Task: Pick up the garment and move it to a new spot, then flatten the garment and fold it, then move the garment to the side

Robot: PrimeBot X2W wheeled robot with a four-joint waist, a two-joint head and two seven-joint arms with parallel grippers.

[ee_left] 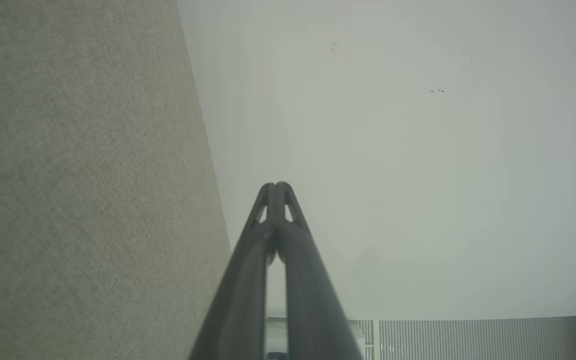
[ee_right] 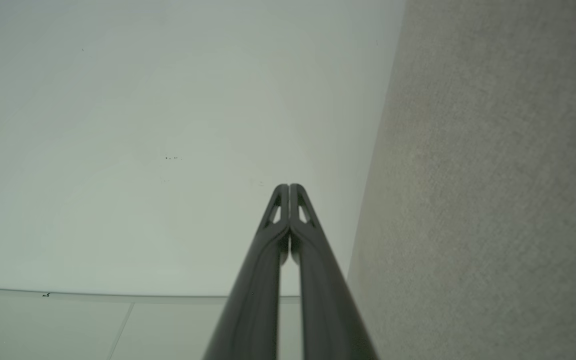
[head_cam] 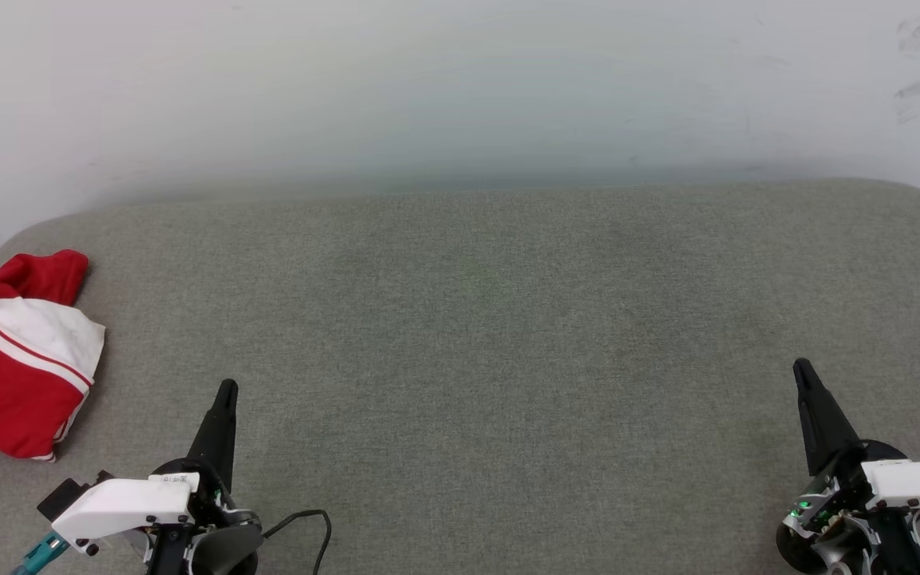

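Note:
The garment [head_cam: 17, 355], red with a white sleeve and red-and-white striped trim, lies bunched at the far left edge of the grey fabric surface [head_cam: 476, 319] in the head view, partly cut off by the frame. My left gripper [head_cam: 226, 389] sits at the lower left, shut and empty, a short way to the right of the garment and apart from it. At the lower right my right gripper [head_cam: 802, 367] is shut and empty too. In each wrist view the two dark fingers meet at the tips, left gripper [ee_left: 276, 185] and right gripper [ee_right: 288, 186].
A pale wall [head_cam: 460, 88] rises behind the grey surface. A black cable [head_cam: 308, 519] loops beside my left wrist. The surface's rounded corners show at the far left and far right. A ribbed panel [ee_left: 468, 340] appears low in the left wrist view.

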